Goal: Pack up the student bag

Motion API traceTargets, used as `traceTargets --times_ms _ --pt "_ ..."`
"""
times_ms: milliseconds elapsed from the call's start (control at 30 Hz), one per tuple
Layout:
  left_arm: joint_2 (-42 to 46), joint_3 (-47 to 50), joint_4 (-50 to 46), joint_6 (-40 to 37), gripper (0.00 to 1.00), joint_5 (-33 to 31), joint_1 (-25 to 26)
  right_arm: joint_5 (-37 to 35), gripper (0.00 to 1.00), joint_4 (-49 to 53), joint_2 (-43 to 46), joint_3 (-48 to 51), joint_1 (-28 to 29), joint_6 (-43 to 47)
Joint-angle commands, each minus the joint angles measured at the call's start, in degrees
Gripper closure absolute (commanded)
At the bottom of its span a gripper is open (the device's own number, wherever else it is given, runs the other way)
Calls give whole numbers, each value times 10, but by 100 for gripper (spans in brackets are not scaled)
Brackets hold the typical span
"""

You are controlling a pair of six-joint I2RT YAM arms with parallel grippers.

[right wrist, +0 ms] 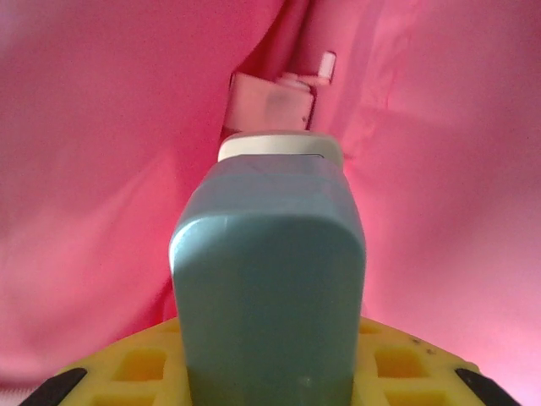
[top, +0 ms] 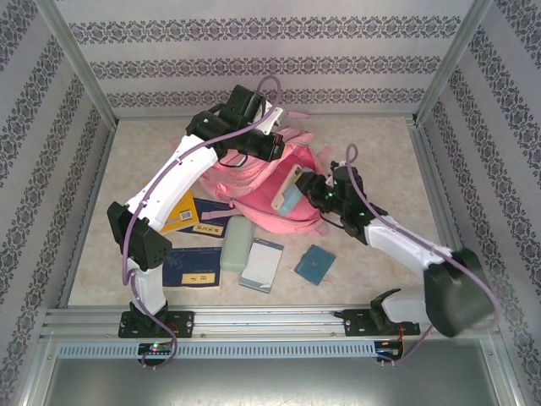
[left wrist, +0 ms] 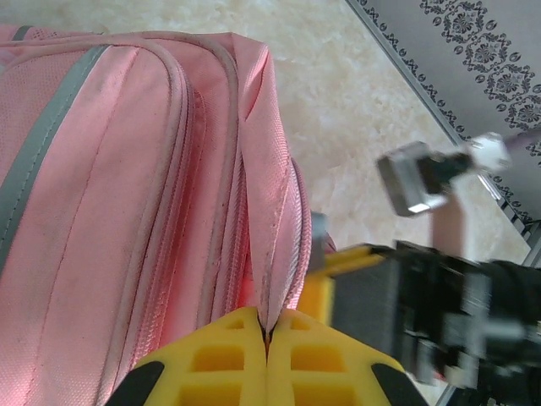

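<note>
- Pink bag (top: 250, 181) on the table (top: 372, 161), far of centre, apparently lying with its mouth toward the right.
- Left claw (left wrist: 266, 331) clenched on a fold of the bag's rim, pink fabric pinched between shut yellow fingers (left wrist: 221, 355), seemingly to keep the mouth open.
- Right claw (right wrist: 270, 376) grasping a teal case (right wrist: 270, 271) with a white end, nose pointed into the pink interior and not yet let go.
- Beyond the case, deeper in, a blurred pale shape (right wrist: 275, 100); cannot tell what.
- Progress judged early to middle: one item on its way in, nothing else made out for certain inside.
- Left to pack, all lying on the table near of the bag:
  - yellow book (top: 179, 211) and far blue book (top: 211, 222), side by side at the left
  - near blue book (top: 191, 269), nearest the left arm's base
  - green case (top: 237, 244), touching or just beside the white pad (top: 262, 264)
  - teal pad (top: 314, 264), apart at the right
- After those, presumably closing the zip; no zip pull picked out here.
- Writing: a pale label on the yellow book and yellowish label strips with dark characters on both blue books, all too small to read.
- No brand or print legible on the bag, the teal case or either pad.
</note>
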State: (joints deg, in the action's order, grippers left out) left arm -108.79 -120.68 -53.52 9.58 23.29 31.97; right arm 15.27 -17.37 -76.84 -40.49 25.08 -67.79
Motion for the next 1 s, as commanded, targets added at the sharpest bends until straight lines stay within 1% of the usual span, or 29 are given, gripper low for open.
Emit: traceTargets --times_ms 0,167,233,400,500,533,667,800,900,967 --pt "9 -30 3 -8 100 4 -7 -38 100 -192 -72 -40 12 -95" --pt "1 -49 -4 -10 100 9 -8 -76 100 -309 -206 -89 29 -176" --pt "-3 -55 -7 -9 100 11 -8 -92 100 -329 -251 -116 37 -199" --pt "-19 -82 -15 -5 100 19 -8 -116 100 -340 -354 -199 68 -220" --pt "-29 -101 -22 -5 100 19 -8 -134 99 -317 -391 -229 81 -233" --pt "-32 -107 -24 -5 100 20 -9 -144 97 -309 -396 -232 85 -234" --pt "-45 -125 -30 -3 100 25 -8 -175 80 -256 -412 -255 93 -220" --pt "-54 -128 -29 1 100 28 -9 -170 59 -231 -439 -282 92 -207" --pt "-56 -128 -30 0 100 26 -9 -154 49 -204 -438 -292 90 -184" --pt "-56 -128 -32 -3 100 24 -9 -152 44 -200 -428 -285 89 -171"
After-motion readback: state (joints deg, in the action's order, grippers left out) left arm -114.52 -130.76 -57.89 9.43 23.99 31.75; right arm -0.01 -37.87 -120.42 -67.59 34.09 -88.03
